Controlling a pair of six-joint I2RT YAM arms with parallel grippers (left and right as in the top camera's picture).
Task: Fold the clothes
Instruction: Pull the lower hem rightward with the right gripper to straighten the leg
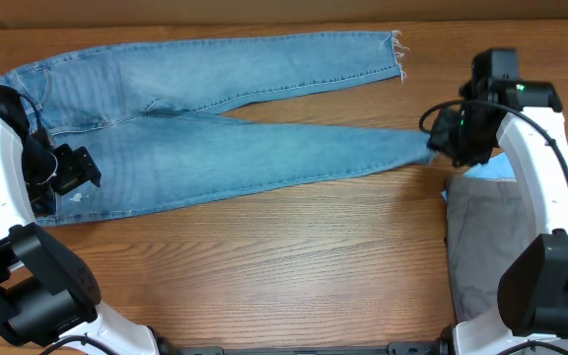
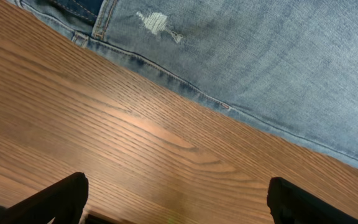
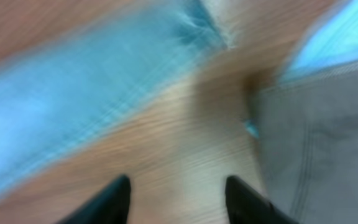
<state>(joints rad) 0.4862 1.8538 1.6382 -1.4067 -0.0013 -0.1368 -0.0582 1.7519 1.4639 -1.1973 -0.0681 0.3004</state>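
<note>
The jeans point(image 1: 215, 148) lay flat across the table point(image 1: 314, 256), legs rightward. The left gripper point(image 2: 176, 202) gaped over wood. The right gripper point(image 3: 178, 199), blurred, seemed apart and empty near the hem point(image 3: 213, 22), so a rushed pinch could miss.

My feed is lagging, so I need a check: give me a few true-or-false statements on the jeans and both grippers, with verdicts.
1. The jeans lie unfolded, legs stretched toward the right. True.
2. The left gripper is clamped on the waistband. False: it is open over bare table beside the jeans.
3. A grey garment lies at the table's right side. True.
4. The right gripper holds the upper leg's hem. False: it is by the lower leg's end, fingers apart, nothing between them.
</note>
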